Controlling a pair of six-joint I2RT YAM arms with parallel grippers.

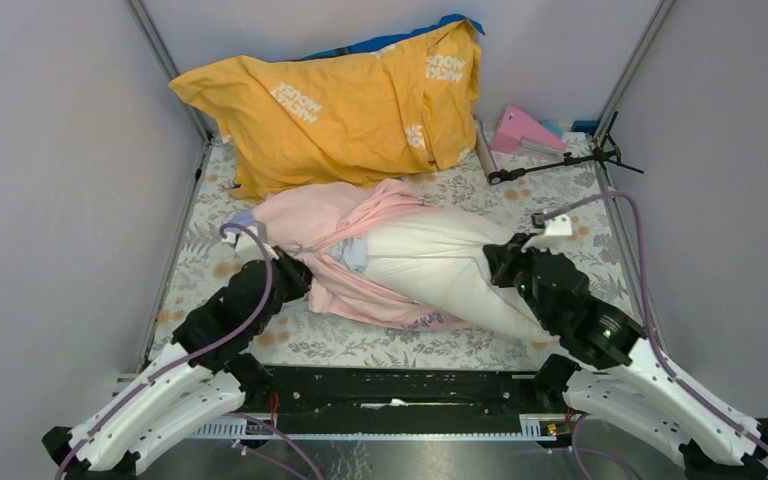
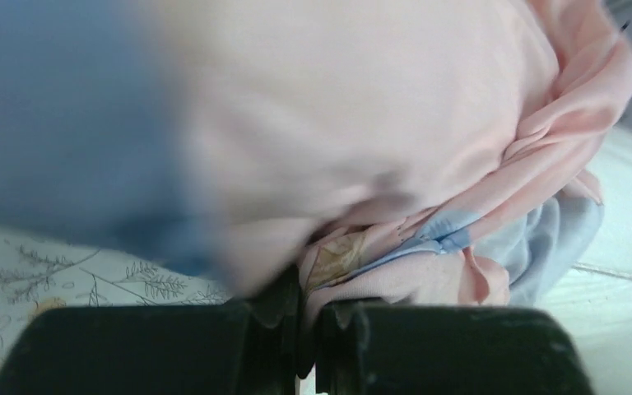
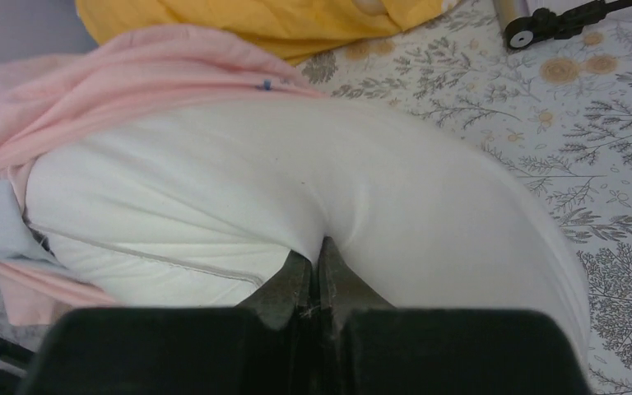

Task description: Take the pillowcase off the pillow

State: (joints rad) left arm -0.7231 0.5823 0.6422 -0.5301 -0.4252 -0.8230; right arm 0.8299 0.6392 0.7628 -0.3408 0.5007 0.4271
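The white pillow (image 1: 440, 265) lies across the mat, its right part bare. The pink pillowcase (image 1: 325, 225), light blue inside, is bunched over its left part. My left gripper (image 1: 295, 272) is shut on a fold of the pillowcase (image 2: 395, 280) at its near left edge. My right gripper (image 1: 500, 262) is shut, pinching the pillow's white fabric (image 3: 362, 189) at its right part. In the right wrist view the pillowcase (image 3: 115, 90) sits bunched at the pillow's far left.
A yellow-orange cushion (image 1: 345, 105) with white lettering lies at the back. A black stand (image 1: 560, 160) and a pink object (image 1: 525, 130) lie at the back right. Grey walls close in both sides of the floral mat (image 1: 410, 345).
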